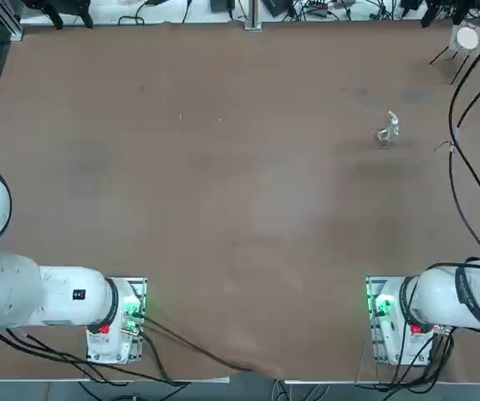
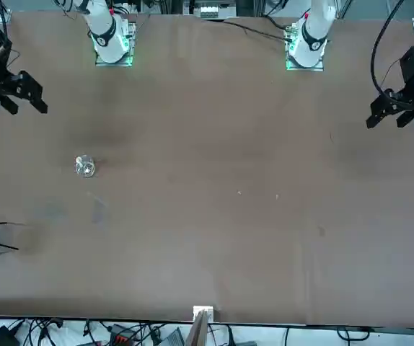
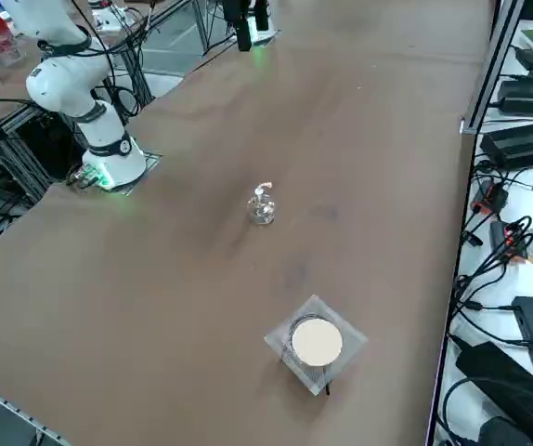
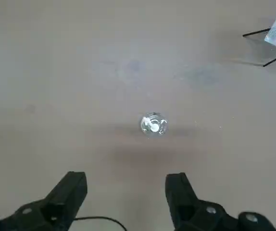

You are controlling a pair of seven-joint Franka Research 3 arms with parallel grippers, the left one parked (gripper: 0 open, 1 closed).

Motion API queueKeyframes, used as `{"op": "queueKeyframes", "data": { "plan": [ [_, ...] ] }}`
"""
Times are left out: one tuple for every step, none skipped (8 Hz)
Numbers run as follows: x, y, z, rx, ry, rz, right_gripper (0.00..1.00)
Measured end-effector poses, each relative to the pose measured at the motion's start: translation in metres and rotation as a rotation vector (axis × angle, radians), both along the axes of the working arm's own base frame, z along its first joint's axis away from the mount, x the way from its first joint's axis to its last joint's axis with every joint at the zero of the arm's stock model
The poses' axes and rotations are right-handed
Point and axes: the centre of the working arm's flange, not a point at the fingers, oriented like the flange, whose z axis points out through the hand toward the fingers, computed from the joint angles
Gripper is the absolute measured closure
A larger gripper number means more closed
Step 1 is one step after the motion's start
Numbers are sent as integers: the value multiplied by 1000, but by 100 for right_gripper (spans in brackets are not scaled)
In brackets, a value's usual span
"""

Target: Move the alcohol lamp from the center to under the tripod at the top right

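The alcohol lamp (image 1: 388, 129) is a tiny clear glass bottle with a pale top, standing upright on the brown table right of centre. It also shows as the lamp (image 2: 85, 166) in the front view, the lamp (image 3: 262, 206) in the side view and the lamp (image 4: 153, 124) in the wrist view. The tripod (image 1: 466, 39), thin dark legs under a white disc on mesh, stands at the far right corner; the tripod (image 3: 316, 342) has nothing under it. My right gripper (image 4: 127, 179) hangs open high above the table, the lamp ahead of its fingers, empty. In the front view my gripper (image 2: 25, 104) is at the left edge.
Black cables (image 1: 462, 159) trail over the table's right side from the right arm. The two arm bases (image 1: 390, 313) with green lights sit at the near edge. Power strips and cables (image 3: 517, 232) lie beyond the far edge of the table.
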Motion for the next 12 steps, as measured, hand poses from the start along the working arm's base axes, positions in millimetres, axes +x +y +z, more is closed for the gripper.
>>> {"op": "queueKeyframes", "data": {
  "plan": [
    [0,-1,-3,-1,12,-1,0],
    [1,-2,-7,-1,24,-4,0],
    [2,-8,-12,-2,36,-15,0],
    [4,-18,-21,-2,50,-33,0],
    [6,-29,-34,-1,60,-53,0],
    [9,-40,-50,-1,58,-72,0],
    [11,-50,-69,0,54,-86,0],
    [10,-57,-87,1,57,-90,0],
    [8,-60,-102,1,65,-84,0],
    [6,-60,-115,2,67,-66,0],
    [2,-63,-131,3,59,-49,0],
    [-1,-66,-148,3,53,-39,0]
  ]
}}
